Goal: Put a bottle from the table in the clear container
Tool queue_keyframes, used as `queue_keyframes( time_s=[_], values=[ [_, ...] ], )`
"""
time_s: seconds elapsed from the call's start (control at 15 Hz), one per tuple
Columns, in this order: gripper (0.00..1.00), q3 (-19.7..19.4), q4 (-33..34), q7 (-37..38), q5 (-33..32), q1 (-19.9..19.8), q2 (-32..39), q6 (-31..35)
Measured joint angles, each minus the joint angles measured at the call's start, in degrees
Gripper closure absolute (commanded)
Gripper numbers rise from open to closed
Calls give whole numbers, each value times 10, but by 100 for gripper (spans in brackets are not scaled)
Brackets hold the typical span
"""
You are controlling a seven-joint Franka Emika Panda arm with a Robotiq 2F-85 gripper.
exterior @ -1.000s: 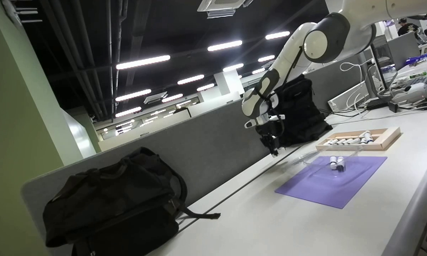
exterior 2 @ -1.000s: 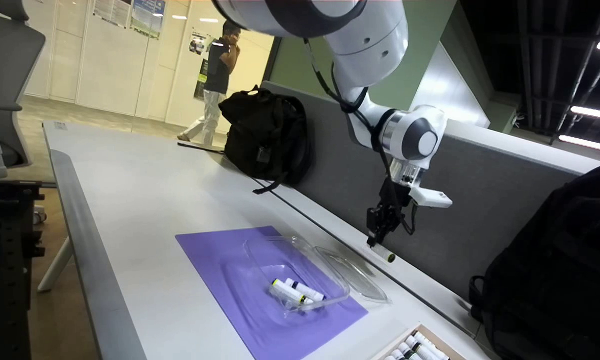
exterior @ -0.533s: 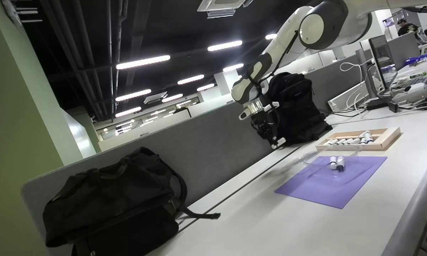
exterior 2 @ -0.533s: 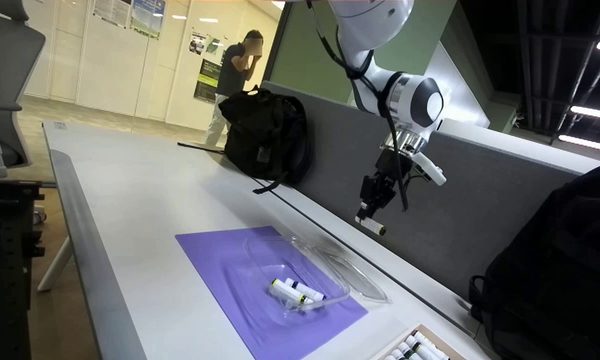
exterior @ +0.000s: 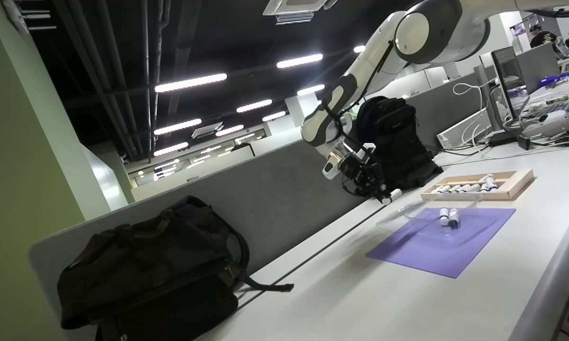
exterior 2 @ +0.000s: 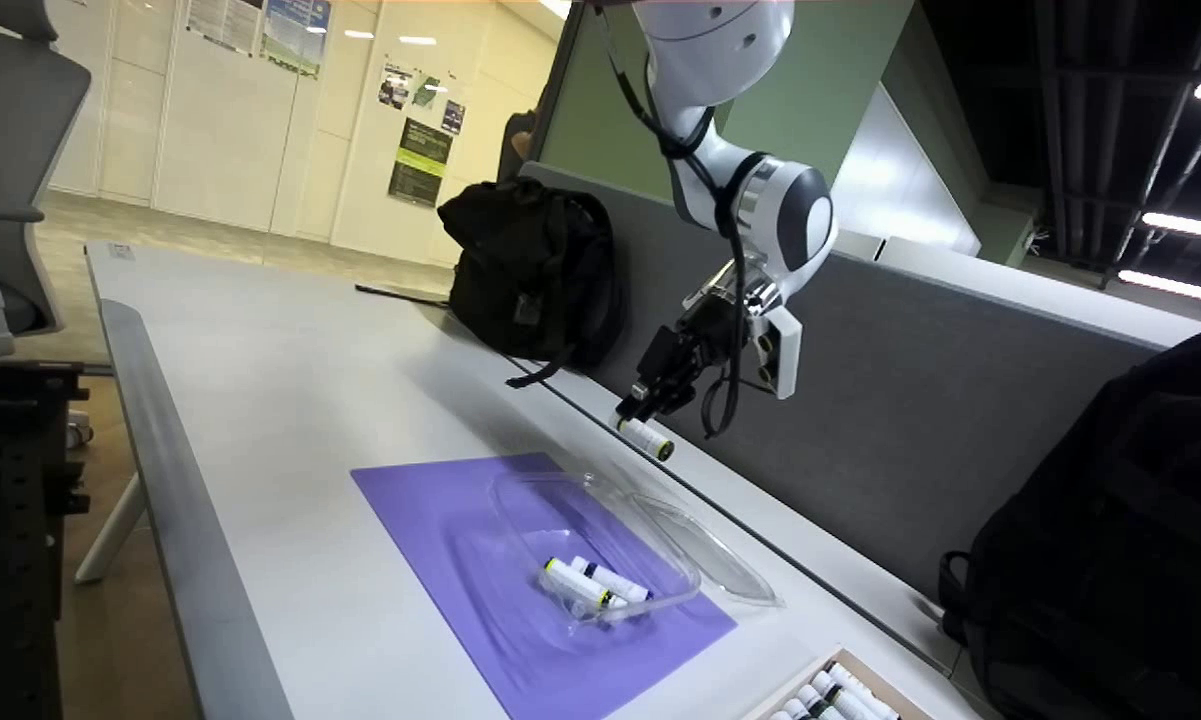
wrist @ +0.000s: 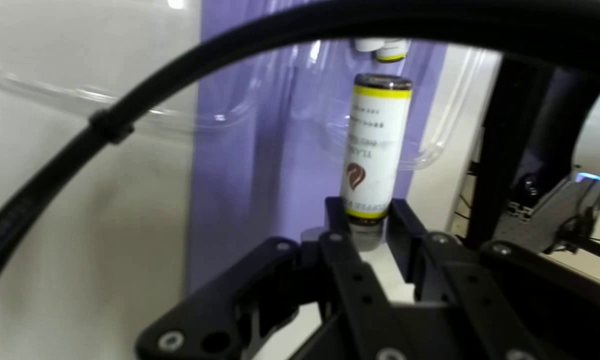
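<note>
My gripper (wrist: 367, 209) is shut on a white-labelled bottle (wrist: 376, 145) with a dark end and yellow bands. In an exterior view the gripper (exterior 2: 633, 412) holds this bottle (exterior 2: 644, 437) tilted in the air above the back of the pale table (exterior 2: 290, 400). The open clear container (exterior 2: 698, 578) sits on a purple sheet (exterior 2: 410, 515), nearer the table's front than the gripper. Two bottles lie in it, one with yellow bands (exterior 2: 575, 580) and one with dark ends (exterior 2: 615, 581). In the wrist view the container's rim (wrist: 427, 159) shows beyond the held bottle.
A clear lid (exterior 2: 710, 545) lies beside the container, on the divider side. A wooden box (exterior: 519, 185) holds several white bottles. A grey divider panel (exterior: 284, 203) runs along the back. Black backpacks stand at it, one here (exterior: 156, 279) and another behind the gripper (exterior: 393, 142).
My gripper has lifted the bottle from near the table's back edge, then moved it toward the container while the wrist tilted. The bottles in the container have not moved.
</note>
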Motion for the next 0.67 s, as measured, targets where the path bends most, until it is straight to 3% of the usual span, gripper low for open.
queue_keyframes(
  time_s=[0.27,0.67],
  values=[
    [94,0,-17,-23,-7,6,0,-85],
    [94,-10,-45,-33,-41,3,1,-94]
  ],
)
